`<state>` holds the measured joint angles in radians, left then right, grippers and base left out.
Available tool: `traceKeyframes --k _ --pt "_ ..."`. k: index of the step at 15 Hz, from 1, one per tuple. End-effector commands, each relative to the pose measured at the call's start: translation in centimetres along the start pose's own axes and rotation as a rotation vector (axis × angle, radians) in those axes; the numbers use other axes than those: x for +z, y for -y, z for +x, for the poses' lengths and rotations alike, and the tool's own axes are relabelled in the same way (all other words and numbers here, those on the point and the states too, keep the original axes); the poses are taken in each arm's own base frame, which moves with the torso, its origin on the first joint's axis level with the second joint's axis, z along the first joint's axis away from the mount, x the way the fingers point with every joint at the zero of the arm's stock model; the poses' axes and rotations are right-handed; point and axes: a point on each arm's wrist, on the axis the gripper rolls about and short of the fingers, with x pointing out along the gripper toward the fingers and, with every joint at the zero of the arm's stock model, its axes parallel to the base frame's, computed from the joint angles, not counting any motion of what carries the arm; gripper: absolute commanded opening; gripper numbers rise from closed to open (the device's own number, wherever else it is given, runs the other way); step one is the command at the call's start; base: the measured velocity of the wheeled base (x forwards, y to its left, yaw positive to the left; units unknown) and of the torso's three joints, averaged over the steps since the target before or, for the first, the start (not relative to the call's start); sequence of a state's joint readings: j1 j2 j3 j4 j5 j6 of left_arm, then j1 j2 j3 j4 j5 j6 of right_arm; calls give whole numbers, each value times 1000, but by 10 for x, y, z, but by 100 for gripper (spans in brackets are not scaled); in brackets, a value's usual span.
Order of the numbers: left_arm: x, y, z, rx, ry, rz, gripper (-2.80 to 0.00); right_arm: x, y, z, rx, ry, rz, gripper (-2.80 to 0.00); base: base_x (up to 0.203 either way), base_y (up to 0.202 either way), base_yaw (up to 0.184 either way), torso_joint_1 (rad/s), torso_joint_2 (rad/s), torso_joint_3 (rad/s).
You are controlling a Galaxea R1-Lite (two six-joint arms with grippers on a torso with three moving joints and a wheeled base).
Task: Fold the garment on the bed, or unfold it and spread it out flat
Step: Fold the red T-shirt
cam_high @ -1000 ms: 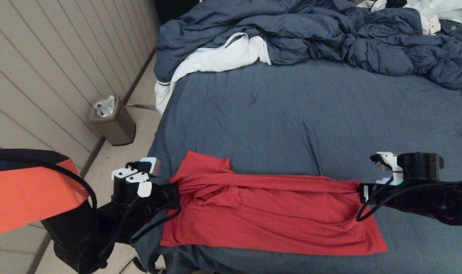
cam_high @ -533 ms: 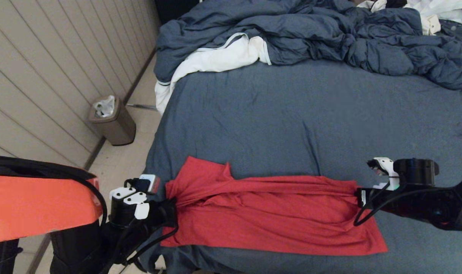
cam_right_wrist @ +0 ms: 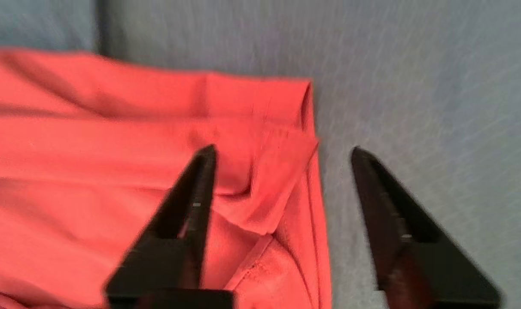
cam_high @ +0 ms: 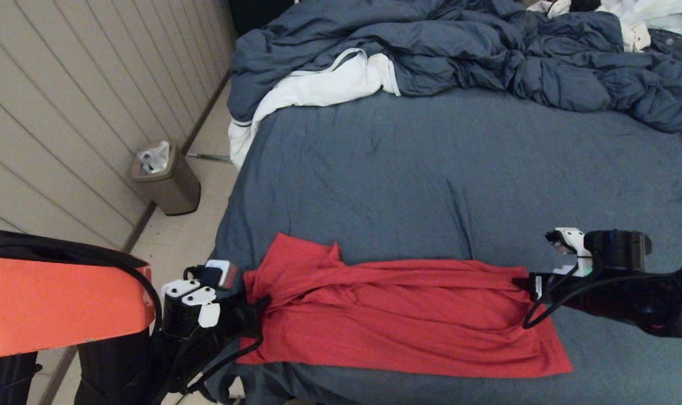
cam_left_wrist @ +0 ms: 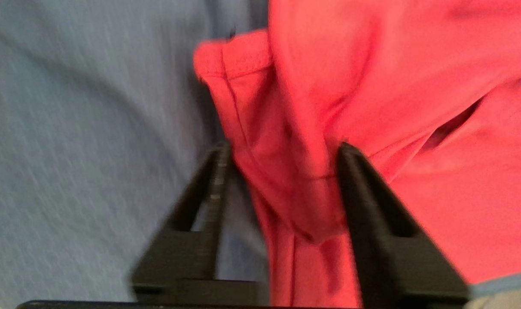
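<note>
The garment [cam_high: 397, 315] lies as a long red band across the near edge of the bed [cam_high: 430, 180], its long axis running side to side, plain face up, one end bunched toward the robot's left, the other end toward the right. A fold runs along its far edge. The left gripper [cam_left_wrist: 281, 150] reaches in low and slanting down at the bunched end; its jaws stand parted with a loose gather of red cloth between them, no longer pinched tight. The right gripper [cam_right_wrist: 281, 150] points steeply down at the opposite end, jaws released and wide, one finger above the hem corner, the other over bare sheet. Beyond lie a rumpled duvet [cam_high: 459, 50] and a white cloth [cam_high: 318, 87]
</note>
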<state>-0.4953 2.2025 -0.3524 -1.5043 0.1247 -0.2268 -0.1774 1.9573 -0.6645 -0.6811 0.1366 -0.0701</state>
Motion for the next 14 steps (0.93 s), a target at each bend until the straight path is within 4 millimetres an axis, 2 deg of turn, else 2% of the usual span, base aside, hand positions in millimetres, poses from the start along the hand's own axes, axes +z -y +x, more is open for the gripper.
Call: traceKeyframes --k 1,5,7,8,9,10,12,14 --pt "23 4 -12 -11 83 -12 0 10 -1 -7 1 43 -5 0 0 0 0 0 0 0" --pt "47 7 -29 -14 146 -21 0 33 -3 -22 2 131 -6 0 0 0 0 0 0 0" --pt "55 8 -33 -14 151 -22 0 40 -5 -23 4 149 -5 0 0 0 0 0 0 0" --pt "61 8 -30 -10 158 -24 0 45 -6 -23 9 144 -5 -280 0 0 0 0 0 0" --pt "64 8 -26 -1 140 -23 -280 52 -9 -23 17 144 0 -280 0 0 0 0 0 0" --pt "69 8 -21 9 118 -21 -280 61 -12 -23 28 148 14 -280 0 0 0 0 0 0" --pt "92 10 -6 24 110 -26 -280 79 -22 -24 62 97 86 -280 0 0 0 0 0 0" --pt "121 17 17 26 106 -33 -280 79 -32 -21 95 -28 218 -280 0 0 0 0 0 0"
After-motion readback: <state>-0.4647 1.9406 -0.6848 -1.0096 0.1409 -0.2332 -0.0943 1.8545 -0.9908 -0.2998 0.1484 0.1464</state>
